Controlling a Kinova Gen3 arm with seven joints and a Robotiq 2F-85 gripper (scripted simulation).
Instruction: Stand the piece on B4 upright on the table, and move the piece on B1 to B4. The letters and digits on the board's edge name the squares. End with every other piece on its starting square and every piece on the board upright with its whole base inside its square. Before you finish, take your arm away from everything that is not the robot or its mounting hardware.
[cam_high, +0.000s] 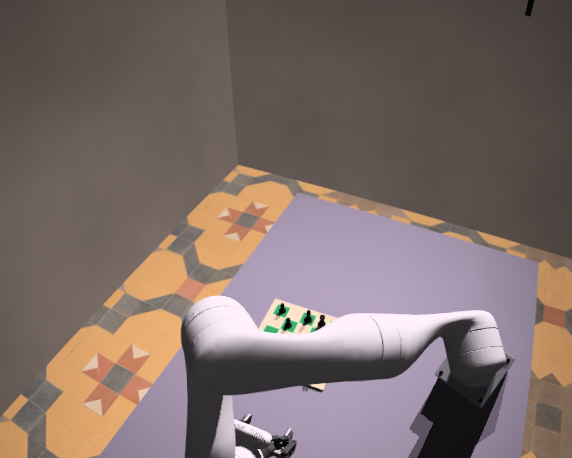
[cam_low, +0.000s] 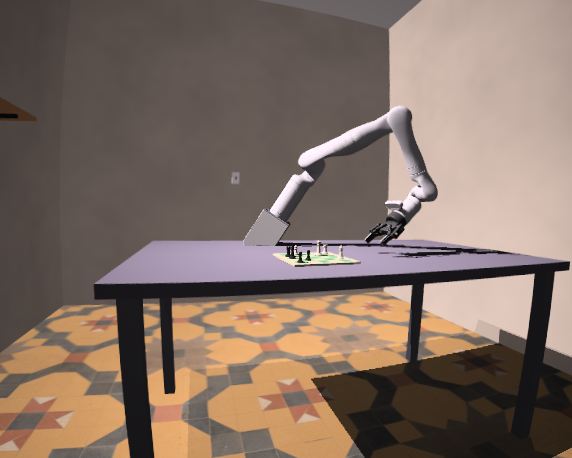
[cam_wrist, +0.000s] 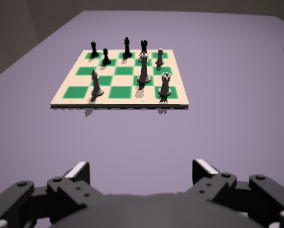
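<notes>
A small green-and-cream chessboard (cam_wrist: 120, 93) (cam_high: 270, 328) (cam_low: 346, 261) lies on the purple table (cam_wrist: 230, 60) (cam_high: 350, 250) (cam_low: 200, 267). In the wrist view several black pieces (cam_wrist: 127, 48) stand upright along its far side, and pale pieces stand nearer: a tall one (cam_wrist: 144, 70), one at the front left (cam_wrist: 95, 85) and one at the front right (cam_wrist: 164, 86). The edge letters are too small to read. My gripper (cam_wrist: 141, 172) (cam_low: 382, 235) (cam_high: 282, 442) is open and empty. It hangs low over bare table, apart from the board's near edge, facing it.
In the top view the arm (cam_high: 325, 345) crosses over the board and hides most of it. The arm's base (cam_low: 266, 228) stands behind the board. A wall (cam_low: 475, 125) is close on the gripper's side.
</notes>
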